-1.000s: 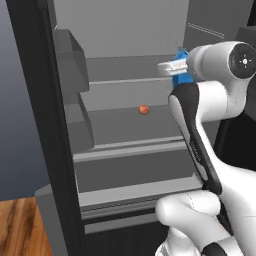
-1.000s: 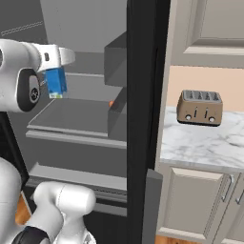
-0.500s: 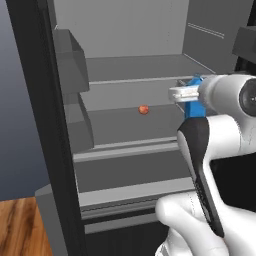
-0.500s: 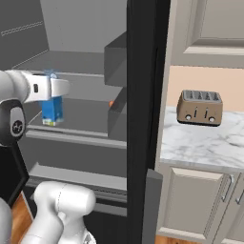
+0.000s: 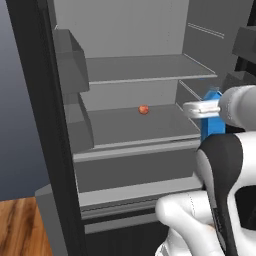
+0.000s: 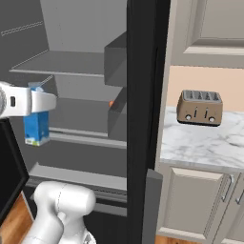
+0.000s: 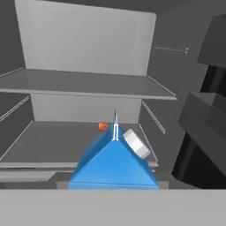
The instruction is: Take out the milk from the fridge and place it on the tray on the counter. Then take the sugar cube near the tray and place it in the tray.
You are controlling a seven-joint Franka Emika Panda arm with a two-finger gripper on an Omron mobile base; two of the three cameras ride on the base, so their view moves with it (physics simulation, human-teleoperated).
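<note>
The fingers [image 6: 38,102] grasp the milk [image 6: 36,126] by its top, carton hanging upright below.

Flat, even light is given throughout, with no glare and only faint shading under the fridge [image 5: 145,75] shelves. Edges are rendered slightly soft, and no distortion is seen at the borders.

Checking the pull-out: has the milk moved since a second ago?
Yes. The milk, held by the pincer, has come down from upper-shelf level to beside the lower shelf edge.
</note>
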